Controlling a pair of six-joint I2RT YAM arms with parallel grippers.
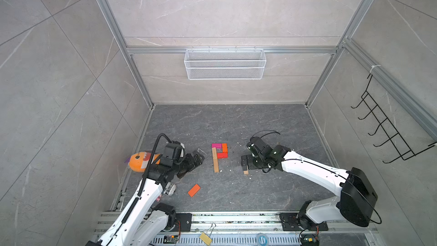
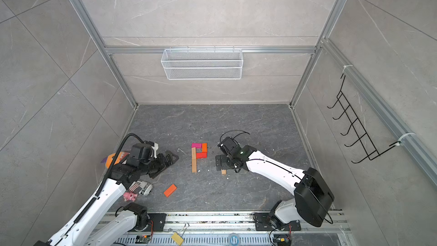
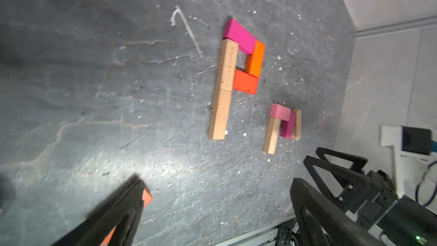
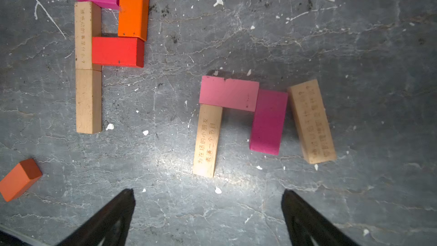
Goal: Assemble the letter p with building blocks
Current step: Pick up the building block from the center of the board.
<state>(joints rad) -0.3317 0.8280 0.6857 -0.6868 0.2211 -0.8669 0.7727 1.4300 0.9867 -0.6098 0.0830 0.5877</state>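
- While the left gripper (image 3: 217, 182) and right gripper (image 4: 208, 191) are both held wide apart and empty, the right is hung over the half-built P (image 4: 229, 93), beside the finished P (image 1: 215, 162).
- It is judged unclosed on one side.
- The orange block (image 1: 194, 190), lying loose and diagonal, is judged nearer the left gripper, toward the base.

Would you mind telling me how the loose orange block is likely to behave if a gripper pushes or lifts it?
The loose orange block looks like rigid painted wood, so it should stay stiff in a grip. It lies flat with square edges, so a push would probably slide or pivot it, not roll it.
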